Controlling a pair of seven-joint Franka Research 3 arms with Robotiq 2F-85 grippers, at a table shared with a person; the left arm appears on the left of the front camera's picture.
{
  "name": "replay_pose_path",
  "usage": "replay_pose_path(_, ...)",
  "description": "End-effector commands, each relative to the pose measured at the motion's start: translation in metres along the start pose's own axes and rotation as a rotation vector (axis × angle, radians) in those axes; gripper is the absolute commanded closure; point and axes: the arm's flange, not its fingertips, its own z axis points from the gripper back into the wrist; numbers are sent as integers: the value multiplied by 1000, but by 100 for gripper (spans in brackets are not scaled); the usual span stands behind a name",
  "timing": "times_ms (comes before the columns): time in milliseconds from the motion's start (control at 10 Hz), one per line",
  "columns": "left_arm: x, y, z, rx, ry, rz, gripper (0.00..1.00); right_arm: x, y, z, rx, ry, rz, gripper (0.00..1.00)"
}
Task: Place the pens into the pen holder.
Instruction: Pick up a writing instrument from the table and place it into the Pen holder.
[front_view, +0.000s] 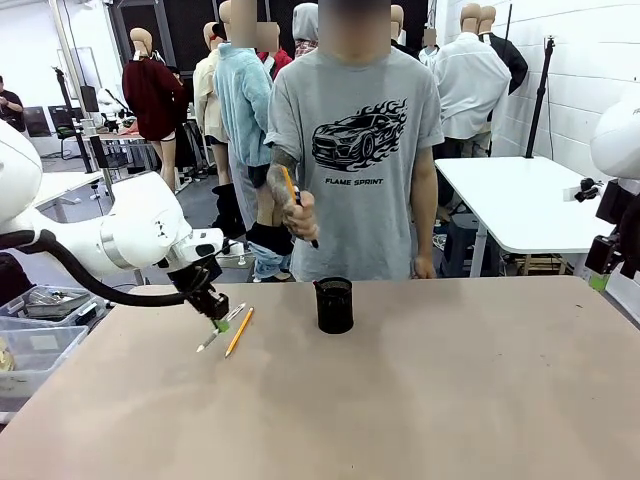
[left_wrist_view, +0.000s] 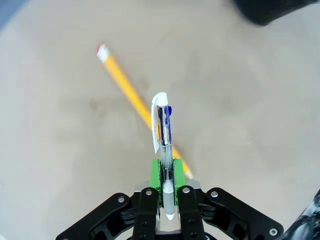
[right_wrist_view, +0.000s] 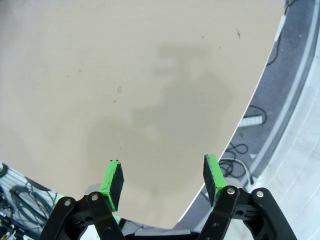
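Note:
My left gripper (front_view: 219, 323) (left_wrist_view: 167, 176) is shut on a silver-white pen (front_view: 220, 328) (left_wrist_view: 164, 145), holding it just above the table left of centre. A yellow-orange pencil (front_view: 239, 331) (left_wrist_view: 135, 97) lies flat on the table right beside and under that pen. The black mesh pen holder (front_view: 334, 305) stands upright at the table's middle, to the right of my left gripper; its blurred edge (left_wrist_view: 272, 11) shows at the top of the left wrist view. The person behind the table holds another pencil and a dark pen (front_view: 297, 203) in one hand. My right gripper (right_wrist_view: 162, 180) hangs open over the table's edge.
Clear plastic bins (front_view: 35, 330) sit off the table's left edge. A white table (front_view: 520, 200) stands at the back right. The right arm (front_view: 615, 230) hangs at the right edge of the front view. The brown tabletop (front_view: 420, 400) is bare in front.

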Motion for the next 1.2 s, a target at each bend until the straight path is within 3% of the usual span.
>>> replay_pose_path(0,-22,-2,15,-154,-217,-136,100,-1,-1,-3,-22,-4,19,20)
replay_pose_path(200,-24,0,23,-256,-389,-185,100,-1,-1,-3,-22,-4,19,20)
replay_pose_path(400,-34,7,42,-376,-425,-266,100,-1,-1,-3,-22,-4,19,20)
replay_pose_path(500,-54,17,59,-404,-495,-264,100,-1,-1,-3,-22,-4,19,20)
replay_pose_path(600,-88,27,82,-387,-572,-259,100,-1,-1,-3,-22,-4,19,20)
replay_pose_path(800,-167,41,123,-240,-663,-244,100,-1,-1,-3,-22,-4,19,20)
replay_pose_path(1000,-263,44,169,-128,-897,-212,100,-1,-1,-3,-22,-4,19,20)
replay_pose_path(1100,-301,51,176,-149,-1042,-210,100,-1,-1,-3,-22,-4,19,20)
